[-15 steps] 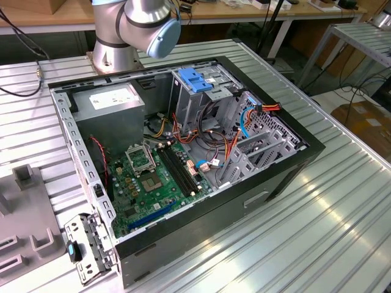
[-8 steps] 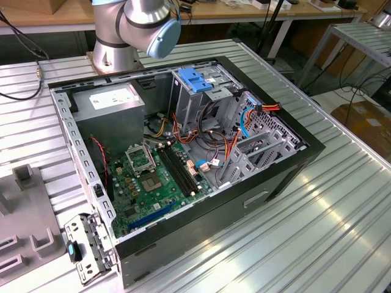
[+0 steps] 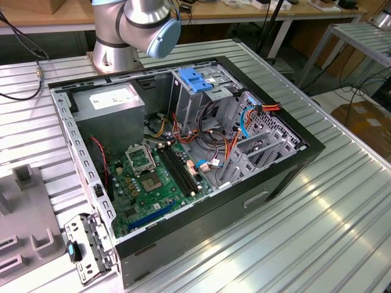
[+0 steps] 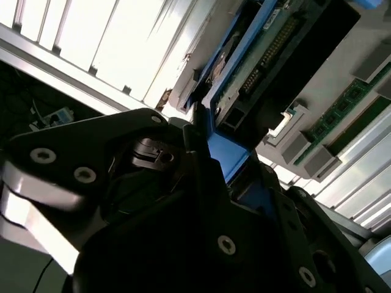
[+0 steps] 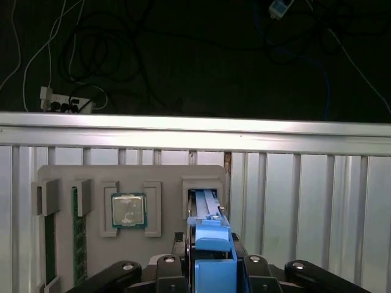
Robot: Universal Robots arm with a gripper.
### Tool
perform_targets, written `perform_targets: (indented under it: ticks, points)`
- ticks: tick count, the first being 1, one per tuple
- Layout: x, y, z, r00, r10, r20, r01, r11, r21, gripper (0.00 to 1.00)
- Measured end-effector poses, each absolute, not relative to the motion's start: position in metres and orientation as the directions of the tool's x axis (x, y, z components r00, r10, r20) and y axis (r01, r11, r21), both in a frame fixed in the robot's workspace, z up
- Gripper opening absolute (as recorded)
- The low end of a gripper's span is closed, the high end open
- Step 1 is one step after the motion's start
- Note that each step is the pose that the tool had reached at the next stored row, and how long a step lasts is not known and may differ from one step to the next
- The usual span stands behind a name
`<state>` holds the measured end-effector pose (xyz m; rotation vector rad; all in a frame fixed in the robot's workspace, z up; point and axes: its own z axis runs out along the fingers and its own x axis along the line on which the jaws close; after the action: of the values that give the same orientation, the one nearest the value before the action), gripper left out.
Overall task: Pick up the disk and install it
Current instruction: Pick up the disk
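Observation:
The disk [image 5: 211, 235] stands on edge in a slot of a grey fixture plate [image 5: 165, 177], its bright blue rail facing the camera in the first wrist view. In the second wrist view the disk [image 4: 287, 67] shows its dark body, connector pins and blue rail. My gripper [image 5: 214, 268] sits over its near end, with a black finger pressed on each side of the blue rail. The gripper [image 4: 229, 165] is shut on the disk, which still sits in the slot.
The open computer case [image 3: 183, 152] lies on the ribbed metal table with motherboard, cables and a drive cage topped by a light-blue latch plate [image 3: 195, 79]. The arm's base [image 3: 140, 24] stands behind it. The fixture plate also holds a processor [image 5: 128, 210] and memory sticks [image 5: 78, 244].

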<state>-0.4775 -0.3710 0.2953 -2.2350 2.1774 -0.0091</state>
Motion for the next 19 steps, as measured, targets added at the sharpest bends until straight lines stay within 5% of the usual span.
perform_targets:
  ticks: [19]
  points:
    - [-0.4775, -0.3734, 0.2938, 0.011, -1.0, -0.01, -1.0, -0.011, -0.019, 0.37]
